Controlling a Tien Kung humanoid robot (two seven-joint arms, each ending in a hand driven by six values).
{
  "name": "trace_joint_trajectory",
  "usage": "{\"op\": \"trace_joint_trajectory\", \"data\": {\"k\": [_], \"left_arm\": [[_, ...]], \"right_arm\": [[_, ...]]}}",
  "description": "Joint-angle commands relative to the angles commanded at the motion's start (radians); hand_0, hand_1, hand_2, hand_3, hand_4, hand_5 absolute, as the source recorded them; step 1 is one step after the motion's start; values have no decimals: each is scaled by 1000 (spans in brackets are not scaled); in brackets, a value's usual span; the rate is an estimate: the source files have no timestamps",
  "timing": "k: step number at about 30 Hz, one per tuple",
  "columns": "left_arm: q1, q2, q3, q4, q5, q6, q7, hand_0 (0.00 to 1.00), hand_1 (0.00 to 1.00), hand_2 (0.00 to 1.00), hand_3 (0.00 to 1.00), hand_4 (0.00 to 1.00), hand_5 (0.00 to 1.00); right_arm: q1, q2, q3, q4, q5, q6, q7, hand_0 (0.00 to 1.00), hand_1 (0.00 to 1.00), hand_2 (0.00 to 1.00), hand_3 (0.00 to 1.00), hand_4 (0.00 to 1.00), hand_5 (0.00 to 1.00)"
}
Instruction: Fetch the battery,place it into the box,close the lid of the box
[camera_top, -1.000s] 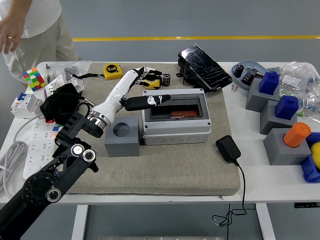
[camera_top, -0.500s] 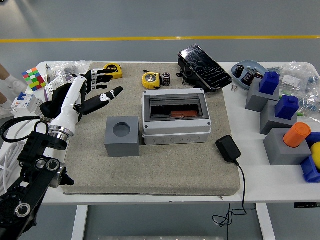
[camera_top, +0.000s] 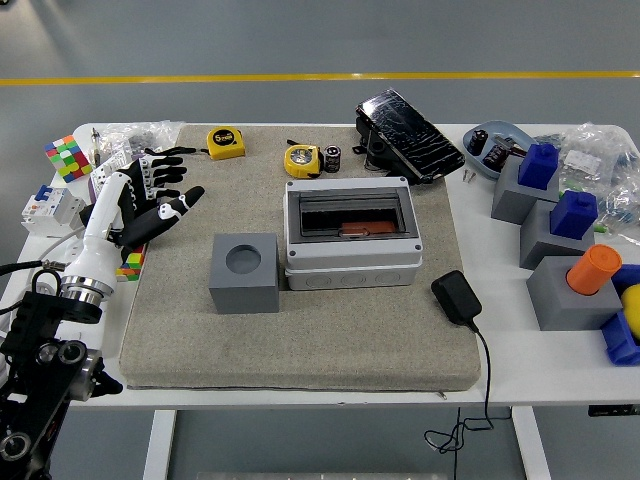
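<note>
Lid of the grey junction box (camera_top: 350, 238) lies flat and shut, smoked window dark, a reddish shape dimly visible under it; whether that is the battery cannot be told. Box sits mid-mat on the desk (camera_top: 500, 330), just right of a grey cube block (camera_top: 245, 272). One small black cylindrical cell (camera_top: 332, 158) stands behind the box beside a yellow tape measure (camera_top: 302, 159). Left hand (camera_top: 150, 200) hangs over the mat's left edge, fingers (camera_top: 168, 176) spread, holding nothing, well apart from box and cell. Right arm unseen. Judgement: closing step looks done, or fetch not begun; next move would call for a reach to the cell.
</note>
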Motion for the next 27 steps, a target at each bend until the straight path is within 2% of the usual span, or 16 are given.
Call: {"op": "trace_joint_trajectory", "data": {"k": [4,11,17,27], "left_arm": [[6,14,-4,1,4,-2,0,524,656,645,622,998,426],[32,-9,-39,-8,13,-2,0,527,656,643,619,994,417],[32,7,-16,-7,20,-8,6,524,654,642,618,989,414],[38,1,-19,-14,25,-16,13,520,651,637,608,975,397]], "right_arm": [[1,-7,10,0,-18,0,-2,639,665,672,603,987,596],[-17,3,20,0,-5,-4,1,637,665,672,602,987,595],[-18,5,23,0,-5,-3,-2,636,664,672,603,987,593],[-19,2,59,0,-37,-4,-10,637,665,672,602,987,591]]}}
